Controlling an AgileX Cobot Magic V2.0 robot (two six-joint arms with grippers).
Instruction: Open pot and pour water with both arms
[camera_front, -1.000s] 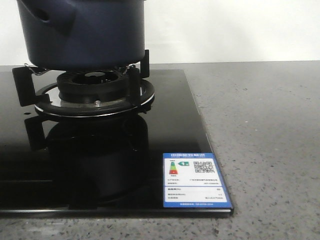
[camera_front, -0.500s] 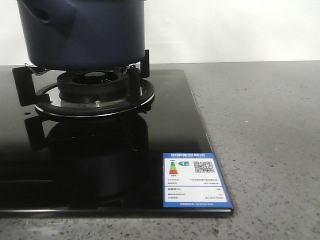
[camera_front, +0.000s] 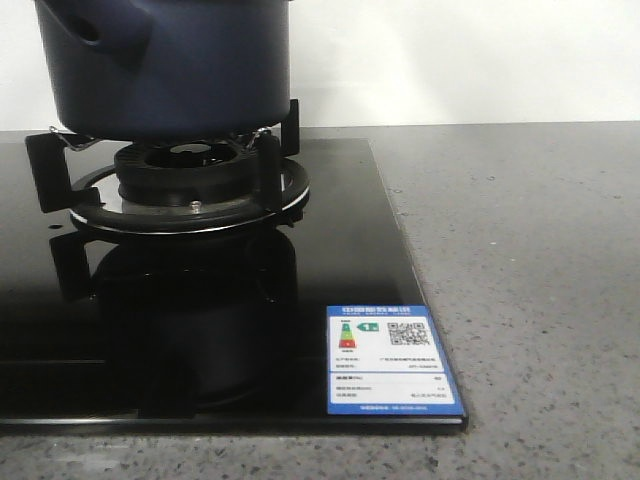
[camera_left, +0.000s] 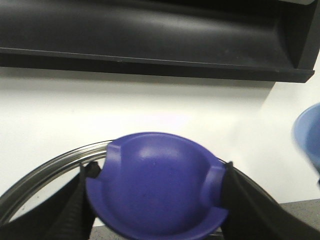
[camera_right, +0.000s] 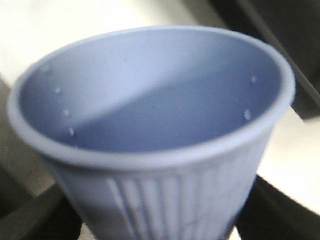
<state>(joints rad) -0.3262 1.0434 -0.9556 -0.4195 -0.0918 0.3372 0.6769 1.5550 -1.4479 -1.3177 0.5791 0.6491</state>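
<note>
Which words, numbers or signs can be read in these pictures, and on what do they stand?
Blue and white sticker on the black glass stove top: it carries a QR code, coloured bars and rows of print, all too small to read.
Pot, cup, lid knob: no text visible.

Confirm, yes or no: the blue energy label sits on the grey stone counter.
No. The energy label is stuck on the black glass cooktop, at its front right corner, not on the counter.
</note>
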